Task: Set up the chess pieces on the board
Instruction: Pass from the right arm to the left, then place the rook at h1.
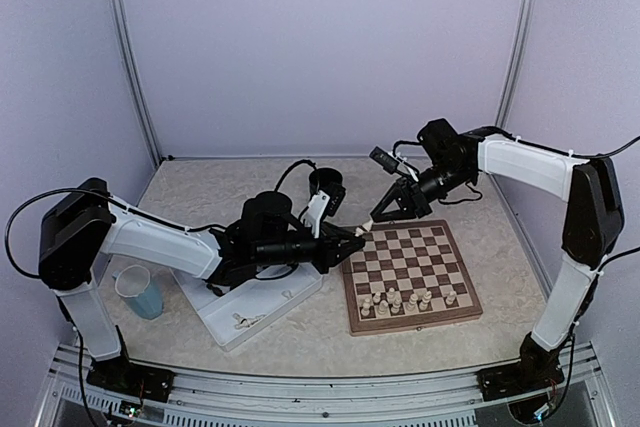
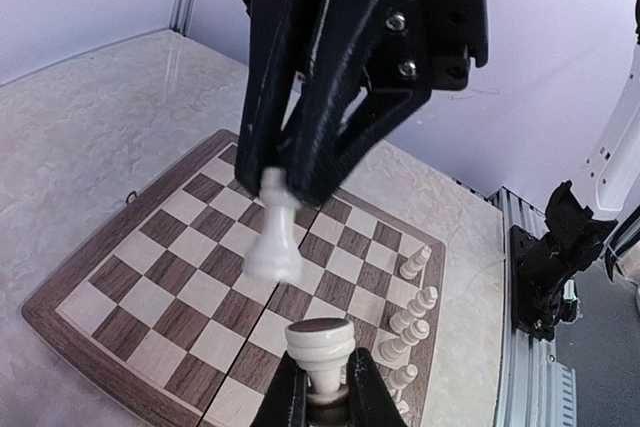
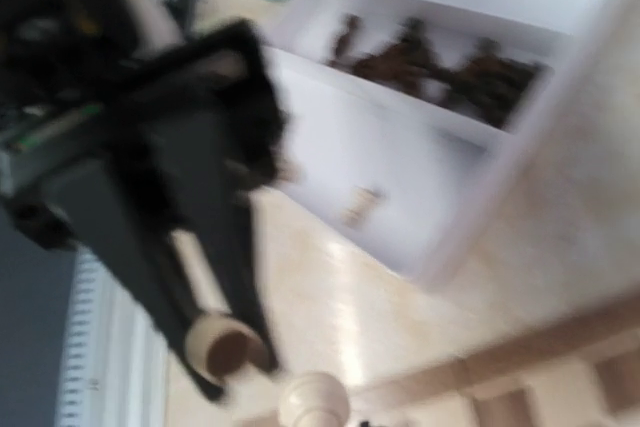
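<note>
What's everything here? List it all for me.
board: one, brown and tan checks, right of centre.
cream pieces on it: several, along its near edge.
held cream pieces: two, one per gripper, by the board's far-left corner.
dark pieces: uncounted (blurred), brown, in the tray.
tray: one, white, left of the board.
cup: one, light blue, left of the tray.
left gripper: black, shut on a cream piece.
right gripper: black, shut on a cream piece.

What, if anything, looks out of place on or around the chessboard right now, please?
The left gripper holds its cream piece sideways, base outward, close to the right gripper and its hanging piece, above the board. Nothing else stands out.
</note>
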`<control>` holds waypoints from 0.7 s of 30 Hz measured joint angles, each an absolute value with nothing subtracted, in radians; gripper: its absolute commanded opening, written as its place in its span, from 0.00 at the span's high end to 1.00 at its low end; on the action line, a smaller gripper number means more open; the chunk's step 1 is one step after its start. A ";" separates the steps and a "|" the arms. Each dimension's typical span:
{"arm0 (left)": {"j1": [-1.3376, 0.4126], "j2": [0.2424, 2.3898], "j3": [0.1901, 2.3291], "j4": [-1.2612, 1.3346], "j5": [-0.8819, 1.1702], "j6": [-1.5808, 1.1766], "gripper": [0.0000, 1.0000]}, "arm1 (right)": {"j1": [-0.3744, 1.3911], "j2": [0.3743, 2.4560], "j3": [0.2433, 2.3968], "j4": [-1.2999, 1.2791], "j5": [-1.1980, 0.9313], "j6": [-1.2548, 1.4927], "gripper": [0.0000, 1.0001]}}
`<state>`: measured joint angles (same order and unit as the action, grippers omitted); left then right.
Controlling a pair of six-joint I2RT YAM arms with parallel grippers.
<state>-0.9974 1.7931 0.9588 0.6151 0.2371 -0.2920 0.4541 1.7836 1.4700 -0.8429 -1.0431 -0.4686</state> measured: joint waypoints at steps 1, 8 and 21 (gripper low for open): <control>-0.996 1.793 0.958 0.610 0.237 -0.292 0.98 | 0.443 1.781 1.471 -0.844 -1.023 -0.470 0.95; -0.987 1.768 0.945 0.544 0.225 -0.291 0.97 | 0.323 1.571 1.317 -0.815 -0.697 -0.520 0.95; -0.971 1.695 0.943 0.417 0.206 -0.279 0.96 | 0.200 1.238 0.819 -0.873 -0.326 -0.667 0.94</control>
<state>-0.9707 1.6947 0.9432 0.4168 0.2058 -0.2787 0.2001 1.2377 0.8192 -0.8730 -0.3260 -0.6674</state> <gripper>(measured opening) 0.093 0.108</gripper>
